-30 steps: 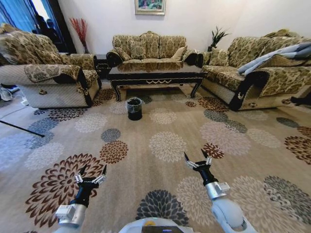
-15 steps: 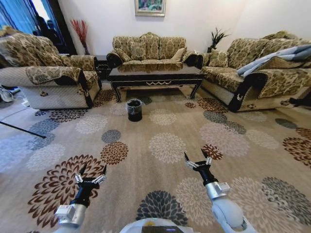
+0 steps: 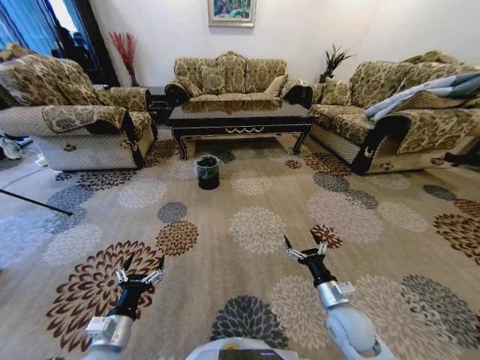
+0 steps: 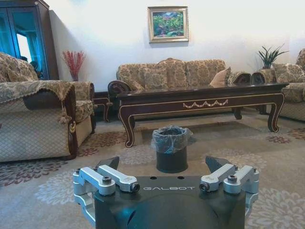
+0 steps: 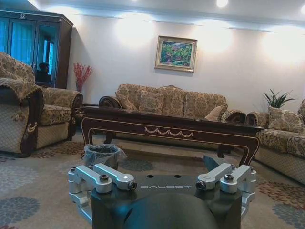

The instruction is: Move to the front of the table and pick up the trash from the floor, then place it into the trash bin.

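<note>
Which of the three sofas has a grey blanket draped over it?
The sofa on the robot's right. A grey blanket lies across its back and arm; the middle sofa behind the table and the left sofa have none.

Table (image 3: pixel 240 118) glossy dark brown, gold scroll; bin (image 3: pixel 208 171) black, clear liner; carpet (image 3: pixel 255 225) beige, brown-grey-cream flower medallions.

The brand name "GALBOT" is printed in pale capital letters across the dark housing of the left gripper (image 4: pixel 166 170), centred between its two silver finger mounts. The same word, "GALBOT", is carried in the same place on the dark housing of the right gripper (image 5: pixel 162 167). No other lettering, number or sign can be read.
</note>
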{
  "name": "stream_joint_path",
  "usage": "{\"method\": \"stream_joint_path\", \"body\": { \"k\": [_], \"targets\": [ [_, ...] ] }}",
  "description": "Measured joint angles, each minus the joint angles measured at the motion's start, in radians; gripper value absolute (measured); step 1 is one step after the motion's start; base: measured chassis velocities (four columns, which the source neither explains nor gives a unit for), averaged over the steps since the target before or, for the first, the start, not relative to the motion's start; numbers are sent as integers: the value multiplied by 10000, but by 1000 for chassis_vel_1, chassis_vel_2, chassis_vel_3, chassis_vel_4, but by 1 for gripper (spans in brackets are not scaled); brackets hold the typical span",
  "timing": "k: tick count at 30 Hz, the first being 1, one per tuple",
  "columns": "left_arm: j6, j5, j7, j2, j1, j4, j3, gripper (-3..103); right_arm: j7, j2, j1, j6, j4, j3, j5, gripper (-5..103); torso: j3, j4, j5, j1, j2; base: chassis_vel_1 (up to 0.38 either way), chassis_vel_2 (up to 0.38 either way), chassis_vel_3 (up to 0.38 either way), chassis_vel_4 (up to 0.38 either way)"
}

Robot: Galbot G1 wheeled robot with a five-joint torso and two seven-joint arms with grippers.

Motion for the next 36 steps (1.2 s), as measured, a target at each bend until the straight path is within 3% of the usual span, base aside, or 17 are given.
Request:
{"method": "stream_joint_path", "body": {
  "k": [36],
  "targets": [
    [0,0,0,0,0,0,0,100,0,0,0,0,0,-1,0,100,1011,0,0,562,1575,0,0,0,0]
  ]
}}
